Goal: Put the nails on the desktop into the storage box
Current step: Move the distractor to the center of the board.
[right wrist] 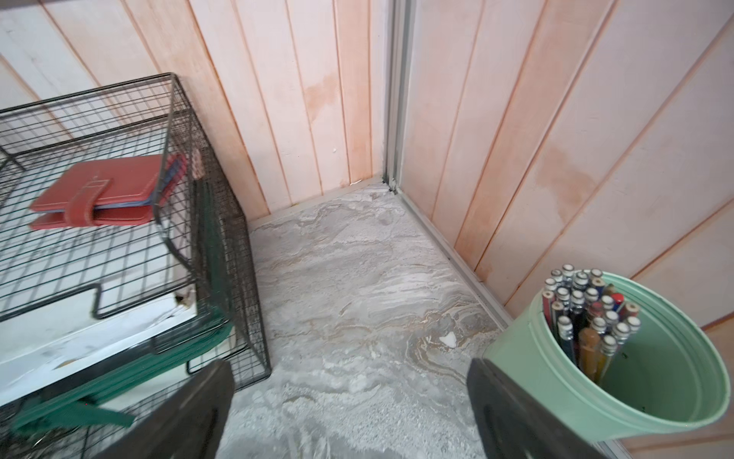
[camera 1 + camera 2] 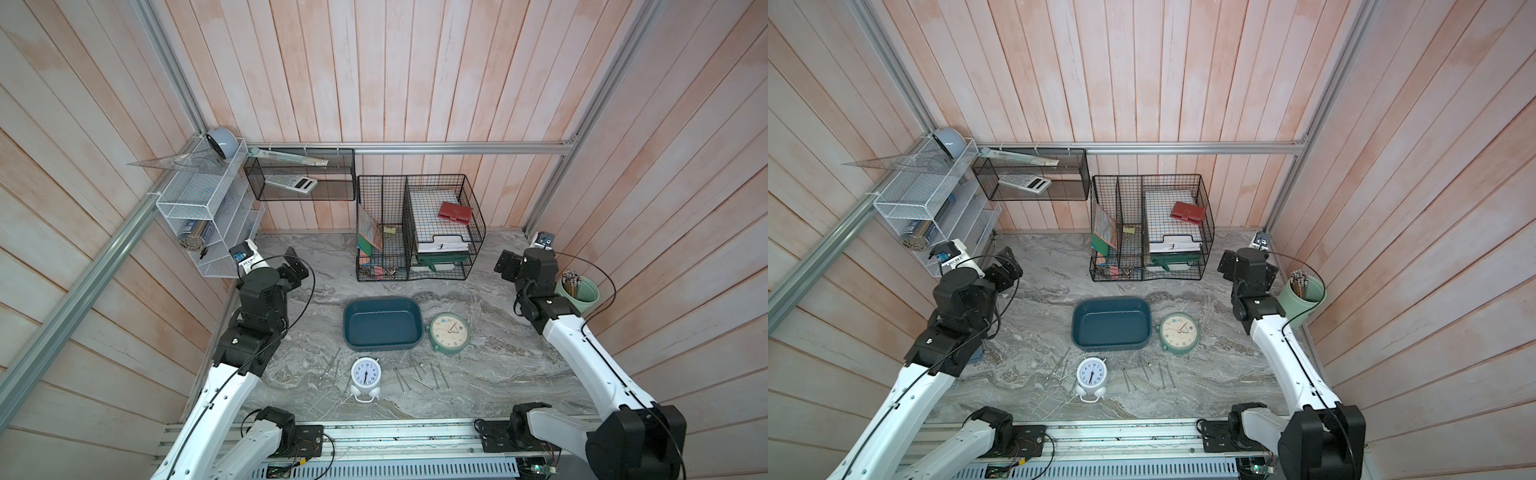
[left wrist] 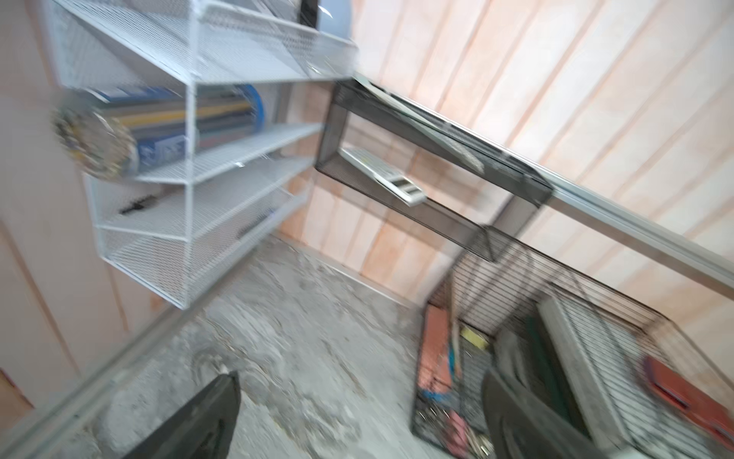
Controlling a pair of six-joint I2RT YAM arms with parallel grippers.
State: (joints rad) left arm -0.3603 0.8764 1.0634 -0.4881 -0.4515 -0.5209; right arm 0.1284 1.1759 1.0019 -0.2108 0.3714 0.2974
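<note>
Silvery thin nails (image 2: 434, 376) on veined marble desktop (image 2: 519, 365); L gripper (image 3: 357, 417), R gripper (image 1: 353, 413) jaws apart.

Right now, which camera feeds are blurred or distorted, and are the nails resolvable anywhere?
Left wrist view: motion-smeared, the white wire-mesh shelf streaked. Right wrist view: sharp, the pencils in the pale green round cup crisp. Both top views: sharp, evenly lit, wall planks splayed by the wide lens; the thin silvery metal nails small but separable on the grey marble-patterned desktop.
</note>
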